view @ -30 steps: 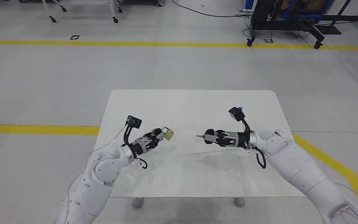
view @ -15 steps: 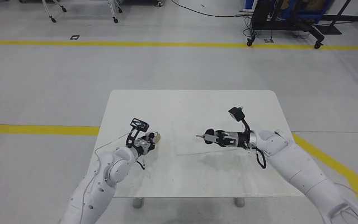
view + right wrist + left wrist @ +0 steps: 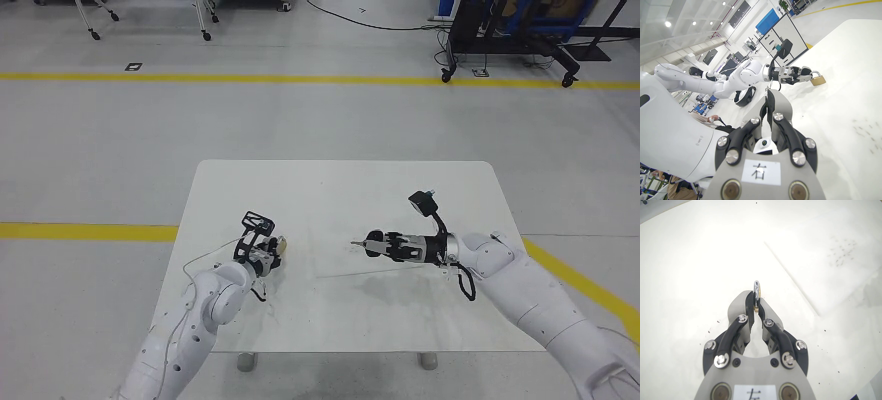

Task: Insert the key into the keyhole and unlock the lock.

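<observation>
Brass lock (image 3: 818, 80) with glossy steel shackle (image 3: 756, 291); smooth, matt white table (image 3: 400, 190), faintly speckled and scuffed.

One padlock (image 3: 818, 80), one key (image 3: 357, 243), one table (image 3: 400, 190), and two end effectors: left end effector (image 3: 756, 301), right end effector (image 3: 768, 93).

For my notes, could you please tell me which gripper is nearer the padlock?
Left: the left gripper clamps the padlock by its shackle; the right gripper, holding the key, is well apart.

The lock (image 3: 279, 243) is over the table's (image 3: 340, 190) left half — the key (image 3: 357, 243) well apart to its right.
</observation>
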You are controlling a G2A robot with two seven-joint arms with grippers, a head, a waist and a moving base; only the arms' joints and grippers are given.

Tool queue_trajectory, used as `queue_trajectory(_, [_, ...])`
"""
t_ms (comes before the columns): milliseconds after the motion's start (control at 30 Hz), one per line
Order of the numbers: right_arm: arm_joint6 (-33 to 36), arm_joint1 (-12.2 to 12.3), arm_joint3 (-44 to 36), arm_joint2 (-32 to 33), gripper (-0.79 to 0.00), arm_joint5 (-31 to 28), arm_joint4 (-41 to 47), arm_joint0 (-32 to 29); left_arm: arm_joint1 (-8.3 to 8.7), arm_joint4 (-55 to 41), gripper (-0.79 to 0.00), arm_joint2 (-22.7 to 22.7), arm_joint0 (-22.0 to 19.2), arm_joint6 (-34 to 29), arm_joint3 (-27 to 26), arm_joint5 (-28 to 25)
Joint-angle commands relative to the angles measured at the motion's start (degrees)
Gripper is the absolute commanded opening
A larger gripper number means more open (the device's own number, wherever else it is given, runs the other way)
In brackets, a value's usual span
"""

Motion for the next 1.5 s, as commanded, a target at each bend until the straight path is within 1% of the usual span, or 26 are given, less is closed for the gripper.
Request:
queue_trajectory(0, [0.00, 0.00, 0.00, 0.00, -0.785, 0.00, 0.00, 0.00, -0.04, 0.07, -0.785, -0.10, 0.15, 0.03, -0.14, 0.39])
queue_trajectory(433, [0.00, 0.00, 0.00, 0.00, -0.785, 0.00, 0.00, 0.00, -0.42, -0.86, -0.785, -0.25, -0.09, 0.88, -0.20, -0.35])
queue_trajectory(867, [0.00, 0.00, 0.00, 0.00, -0.785, 0.00, 0.00, 0.00, -1.02, 0.42, -0.785, 1.19, -1.17, -0.40, 0.97, 0.34])
queue_trajectory(933, [0.00, 0.00, 0.00, 0.00, -0.785, 0.00, 0.00, 0.00, -1.11, -0.04, -0.671, 1.18, -1.34, -0.58, 1.18, 0.27])
queue_trajectory(1000, [0.00, 0.00, 0.00, 0.00, -0.785, 0.00, 0.00, 0.00, -1.16, -0.16, -0.579, 1.11, -1.43, -0.66, 1.30, 0.09])
queue_trajectory(1100, [0.00, 0.00, 0.00, 0.00, -0.785, 0.00, 0.00, 0.00, -1.16, -0.13, -0.517, 0.82, -1.35, -0.62, 1.17, -0.11])
queue_trajectory(1233, [0.00, 0.00, 0.00, 0.00, -0.785, 0.00, 0.00, 0.00, -1.14, 0.10, -0.517, 0.45, -1.07, -0.80, 0.83, -0.21])
queue_trajectory(1467, [0.00, 0.00, 0.00, 0.00, -0.785, 0.00, 0.00, 0.00, -1.26, -0.03, -0.465, 0.27, -1.16, -0.50, 0.67, -0.75])
